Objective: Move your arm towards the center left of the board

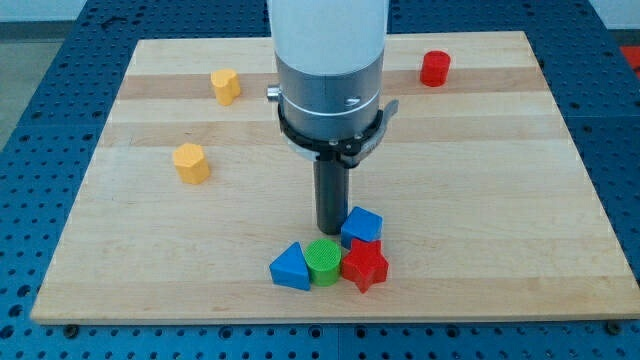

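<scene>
My tip point(331, 231) is the lower end of the dark rod, near the middle of the wooden board point(480, 180), toward the view's bottom. It stands just above and left of a blue cube point(362, 224), touching or nearly touching it. Below the tip lies a tight cluster: a green cylinder point(323, 261), a red star-shaped block point(365, 265) and a blue triangular block point(291, 267). The board's centre left holds a yellow block point(190, 162).
A second yellow block point(226, 86) lies at the upper left. A red cylinder point(435, 68) stands at the upper right. The arm's white and grey body point(330, 70) hides the board's top centre.
</scene>
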Motion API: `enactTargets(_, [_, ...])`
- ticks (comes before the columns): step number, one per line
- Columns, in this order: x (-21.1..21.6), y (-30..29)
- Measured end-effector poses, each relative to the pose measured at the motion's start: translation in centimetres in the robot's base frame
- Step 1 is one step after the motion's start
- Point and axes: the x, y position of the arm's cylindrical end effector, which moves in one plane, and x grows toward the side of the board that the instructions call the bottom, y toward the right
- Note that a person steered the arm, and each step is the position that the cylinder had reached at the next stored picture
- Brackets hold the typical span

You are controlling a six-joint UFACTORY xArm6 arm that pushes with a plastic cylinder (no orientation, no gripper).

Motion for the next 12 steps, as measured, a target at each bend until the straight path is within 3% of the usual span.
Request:
enactTargets(1, [-1.4, 0.3])
enactTargets(3, [-8.6, -1.5])
enactTargets(4, [-8.7, -1.5])
enactTargets(5, [-11.2, -3.0])
enactTargets(6, [-13.5, -8.1])
enactTargets(8, [-13.9, -18.1])
enactTargets(10, [-14.2, -18.7])
enactTargets(12, [-13.8, -24.7])
